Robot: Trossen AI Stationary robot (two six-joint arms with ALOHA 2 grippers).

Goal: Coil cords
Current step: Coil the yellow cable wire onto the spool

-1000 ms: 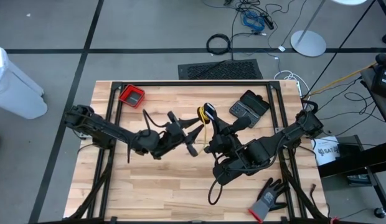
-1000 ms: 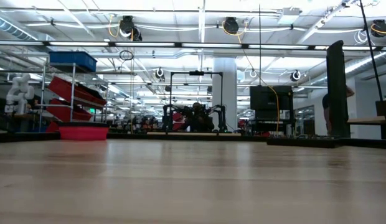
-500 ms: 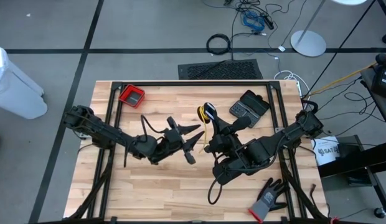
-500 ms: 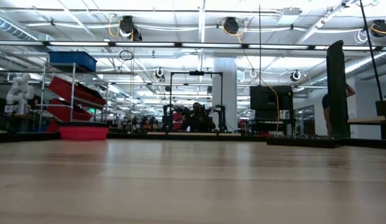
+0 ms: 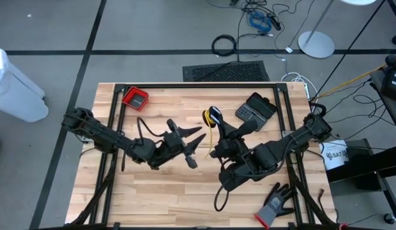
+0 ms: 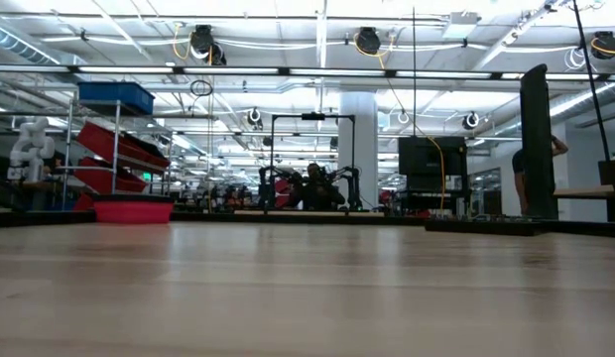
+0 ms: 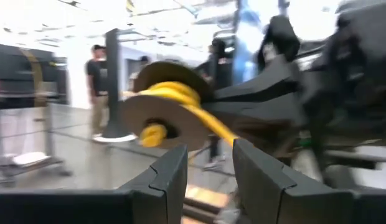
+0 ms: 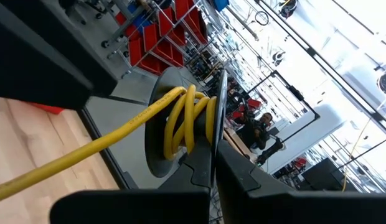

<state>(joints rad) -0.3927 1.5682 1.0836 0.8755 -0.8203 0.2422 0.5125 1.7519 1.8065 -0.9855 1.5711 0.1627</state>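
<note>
We see several turns of the yellow cord (image 8: 183, 121) already wound on a spool (image 5: 214, 115) mid-desk, pinched by the closed right gripper (image 5: 218, 125). A straight tail is left to coil. Our left gripper (image 5: 193, 142) hangs just beside, half-open, empty.

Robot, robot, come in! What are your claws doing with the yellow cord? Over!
Right gripper shut on spool's disc, yellow cord wound on it. Left gripper open, facing spool, holding nothing. Cord's loose tail between them.
</note>
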